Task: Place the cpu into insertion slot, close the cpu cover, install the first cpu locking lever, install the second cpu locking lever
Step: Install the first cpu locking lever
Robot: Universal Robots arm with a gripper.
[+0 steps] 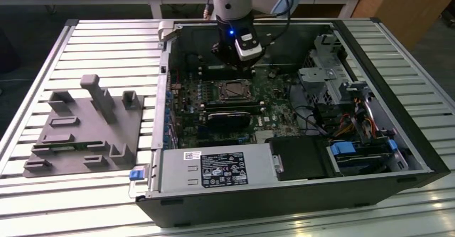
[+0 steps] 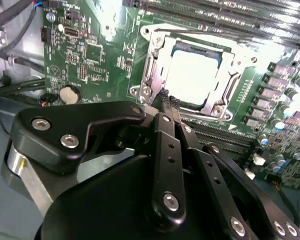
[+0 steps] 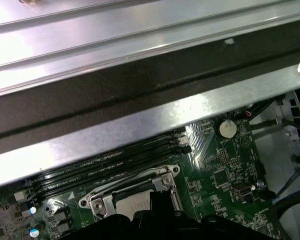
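CPU (image 2: 192,75) looks like it's already sitting in the insertion slot (image 2: 155,75), so step 1 seems done, as far as I can judge.

Exterior view: the PC case (image 1: 398,136) lies open on the slatted desk (image 1: 85,40), with a grey fixture plate (image 1: 85,128) off to the exterior view's left. The arm comes down into the case and the gripper (image 1: 231,66) hangs just above the socket (image 1: 233,90) in the middle of the green motherboard (image 1: 274,112). Too small here to say much about the chip itself.

Second wrist view: way better look. The gripper (image 2: 168,101) has its jaws pressed together, pinching nothing, with the tips right at the near edge of the metal socket frame. The chip's bright silvery top shows inside that frame. The frame seems to lie down around the chip, so I'd guess the cover is closed or almost closed, but glare makes it hard to be sure. I can't tell whether either of the 2 locking levers is hooked in.

First wrist view: the case wall (image 3: 140,120), the long memory slots (image 3: 110,167), and a corner of the socket frame (image 3: 162,175) with a pale patch of the chip (image 3: 132,202) inside it.

So roughly: 1 step done, cover probably down, the 2 levers likely still left.
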